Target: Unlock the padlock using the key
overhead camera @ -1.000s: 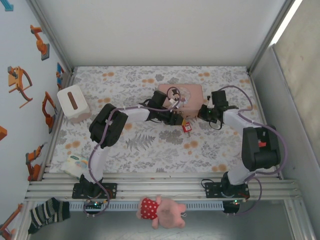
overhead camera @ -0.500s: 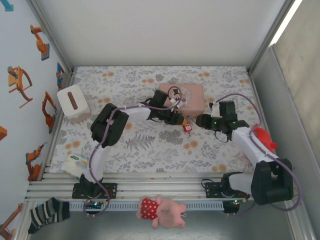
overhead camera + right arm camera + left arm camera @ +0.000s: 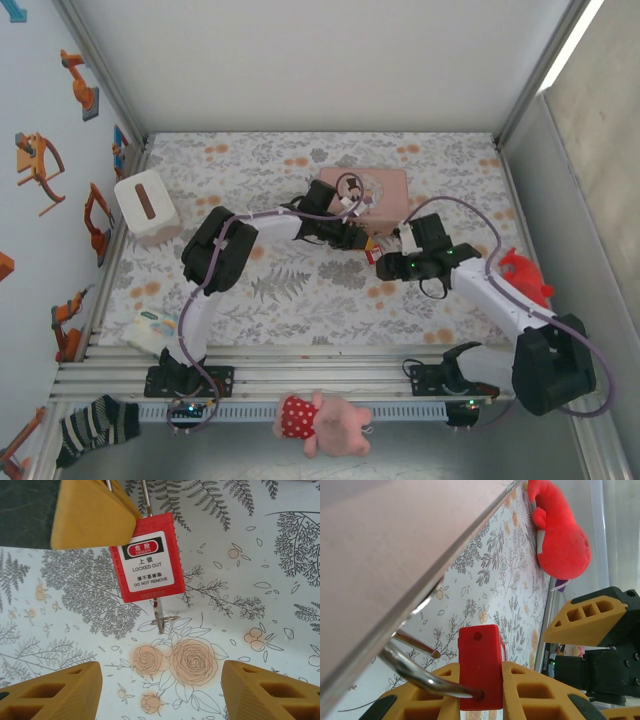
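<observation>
Top view: since 1 s back the right arm has swung its elbow out toward the right wall, uncovering a red plush toy on the floral-print surface. The right end effector has left its spot right of the pink rectangular box. It now sits just in front of the small red-bodied padlock with a thin silvery shackle, aimed at it. The left end effector has not moved and is on the padlock at the box's front edge.

Left wrist view: the left end effector is closed tight, its 2 orange fingers pinching the padlock at the shackle end. The shackle runs up to the box's edge. 1 shackle leg looks to end free beside the body, so the lock may already be released; can't confirm.

Right wrist view: the right end effector has opened up wide, 2 fingers at the bottom corners, nothing between them, holding nothing. A silvery key with a wire ring sticks out of the padlock's underside, apart from both fingers.

Meaning: the key is seated and let go. The open end effector is lined up below it, probably for a fresh grip to turn or pull it.
</observation>
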